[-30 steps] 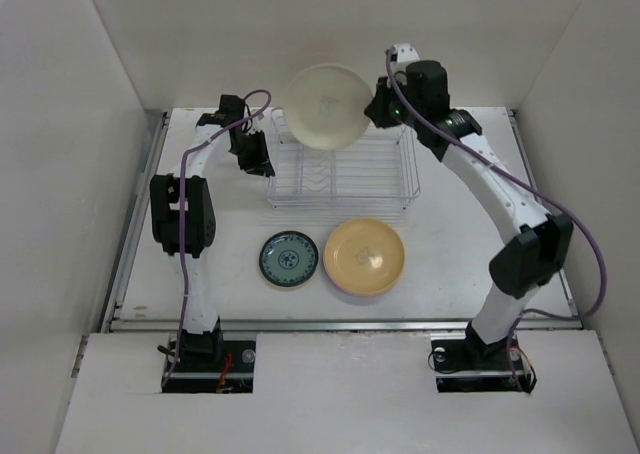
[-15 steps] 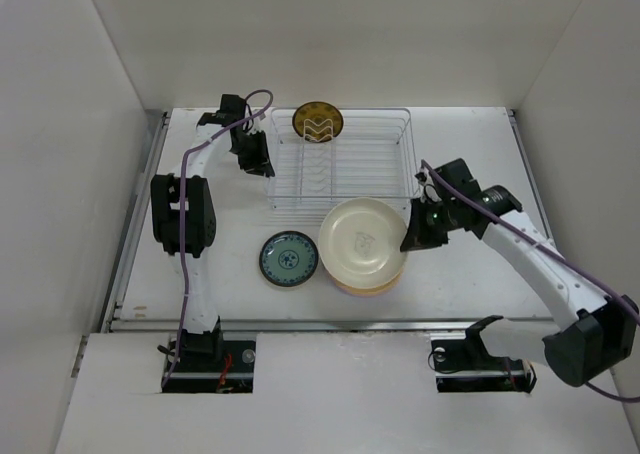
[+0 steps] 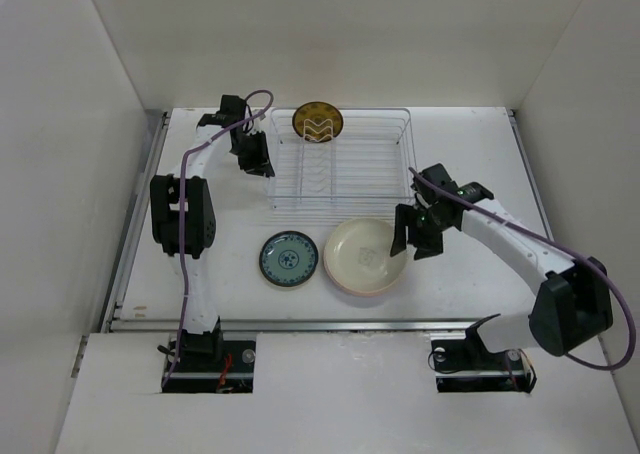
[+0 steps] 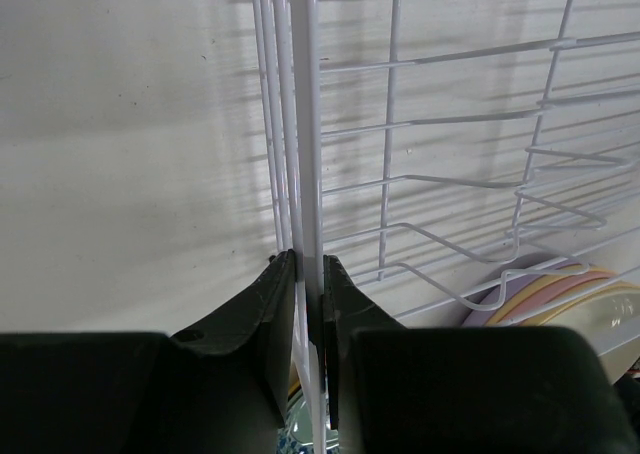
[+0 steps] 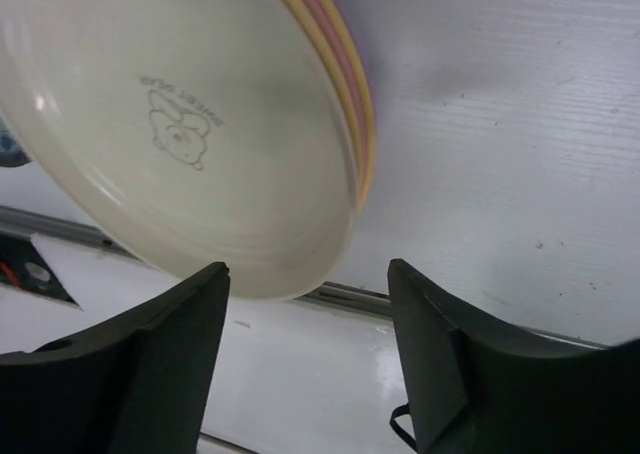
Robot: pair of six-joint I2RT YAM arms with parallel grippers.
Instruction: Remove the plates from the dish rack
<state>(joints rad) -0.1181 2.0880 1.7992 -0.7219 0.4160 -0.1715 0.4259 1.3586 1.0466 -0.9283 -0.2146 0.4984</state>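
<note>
The silver wire dish rack (image 3: 345, 169) stands at the back of the table, with one small mustard-yellow plate (image 3: 318, 122) upright at its far end. In front of the rack lies a stack of plates, a cream plate (image 3: 363, 256) on top. My right gripper (image 3: 403, 236) is open at the stack's right edge. In the right wrist view its fingers (image 5: 308, 269) stand wide apart beside the cream plate (image 5: 180, 124), touching nothing; tan-yellow, pink and lavender rims (image 5: 357, 104) show beneath it. My left gripper (image 4: 305, 264) is shut on the rack's left rim wire (image 4: 308, 124).
A small teal patterned plate (image 3: 288, 258) lies flat just left of the stack. The table's front rail (image 3: 340, 324) runs close in front of the stack's near side. White walls enclose the table on three sides.
My right arm brought the cream plate from above the rack down onto the stack in front, then opened and let it go. The left arm kept its hold on the rack.
</note>
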